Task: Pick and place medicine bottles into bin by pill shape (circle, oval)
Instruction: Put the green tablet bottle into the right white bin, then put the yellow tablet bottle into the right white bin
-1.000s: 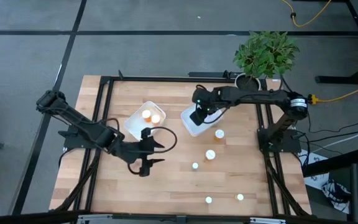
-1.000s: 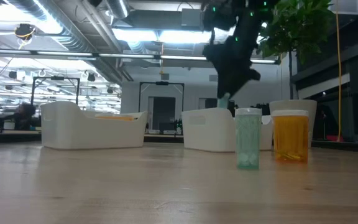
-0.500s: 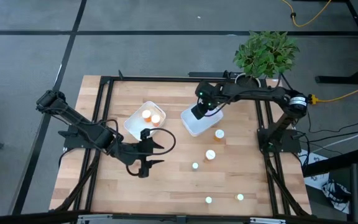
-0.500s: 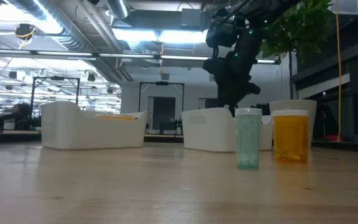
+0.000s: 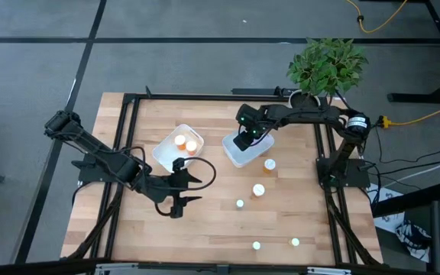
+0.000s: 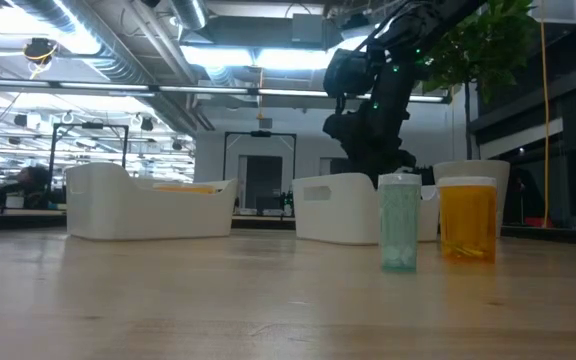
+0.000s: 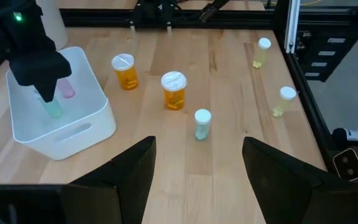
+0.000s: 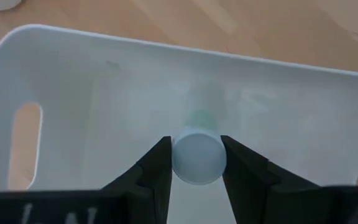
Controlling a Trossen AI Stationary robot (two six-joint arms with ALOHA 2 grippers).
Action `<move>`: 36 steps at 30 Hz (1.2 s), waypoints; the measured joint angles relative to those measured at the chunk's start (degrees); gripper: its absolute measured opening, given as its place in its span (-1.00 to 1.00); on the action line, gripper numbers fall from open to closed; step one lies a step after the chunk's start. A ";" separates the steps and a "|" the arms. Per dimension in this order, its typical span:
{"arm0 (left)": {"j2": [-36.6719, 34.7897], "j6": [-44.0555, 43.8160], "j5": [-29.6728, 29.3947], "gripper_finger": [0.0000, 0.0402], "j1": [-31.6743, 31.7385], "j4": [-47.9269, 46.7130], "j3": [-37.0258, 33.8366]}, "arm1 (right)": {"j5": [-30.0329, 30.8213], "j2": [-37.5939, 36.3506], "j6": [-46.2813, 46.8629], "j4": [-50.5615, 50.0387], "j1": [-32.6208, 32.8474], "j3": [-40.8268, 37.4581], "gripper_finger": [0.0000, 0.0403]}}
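Note:
My right gripper (image 5: 243, 140) reaches down into the right white bin (image 5: 234, 156) and is shut on a pale green bottle with a pale cap (image 8: 196, 157). It also shows in the left wrist view (image 7: 53, 107), next to a pink bottle (image 7: 66, 91) that lies in the same bin. My left gripper (image 5: 182, 186) is open and empty over the table near the left bin (image 5: 165, 151), which holds two orange bottles (image 5: 185, 142). Several bottles stand on the table: two orange (image 7: 173, 90), one pale green (image 7: 202, 123), two yellowish (image 7: 283, 101). My right gripper pinches the pale green bottle just under its cap (image 8: 197, 163) between its two fingers (image 8: 157, 165), one on each side. The fingers come from above, pointing down. The bottle hangs upright below them inside the bin; whether its bottom touches the bin floor I cannot tell.
A potted plant in a white pot (image 5: 325, 69) stands at the table's far right corner, behind the right bin. In the low view a pale green bottle (image 6: 400, 222) and an orange bottle (image 6: 466, 218) stand in front of the right bin (image 6: 338, 212). The table's near left is bare wood.
My right gripper has gone down into the right bin with the pale green bottle, which now sits behind the bin's wall in the low view. My left gripper has kept still.

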 joint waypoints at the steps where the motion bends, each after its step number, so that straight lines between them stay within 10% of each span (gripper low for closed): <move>1: 0.00 -0.02 0.00 0.16 0.00 0.00 0.01 | 0.22 0.01 0.00 0.13 0.00 0.00 -0.38; 26: 0.00 -1.59 0.02 0.16 -0.04 -0.04 0.00 | 1.16 -0.01 -0.45 0.44 -0.26 2.26 -0.06; 36: 0.00 -1.68 0.02 0.16 -0.04 -0.07 0.00 | 1.29 -0.06 2.73 -16.72 2.48 14.81 -0.06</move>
